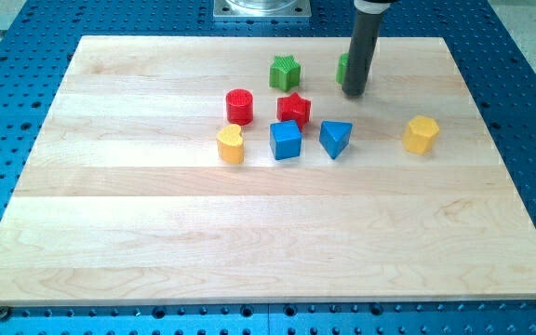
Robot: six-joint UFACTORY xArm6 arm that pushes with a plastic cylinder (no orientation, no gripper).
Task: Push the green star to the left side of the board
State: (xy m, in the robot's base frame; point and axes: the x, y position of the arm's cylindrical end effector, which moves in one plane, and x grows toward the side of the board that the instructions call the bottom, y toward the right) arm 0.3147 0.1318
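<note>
The green star (286,72) lies on the wooden board (156,214) near the view's top, a little right of centre. My tip (355,91) rests on the board to the star's right, about a block's width away from it. A second green block (343,67) sits right behind the rod and is mostly hidden by it; its shape cannot be made out.
Below the star are a red cylinder (239,106), a red star (293,109), a yellow heart (231,144), a blue cube (286,140) and a blue triangular block (335,139). A yellow hexagonal block (421,134) lies alone at the right.
</note>
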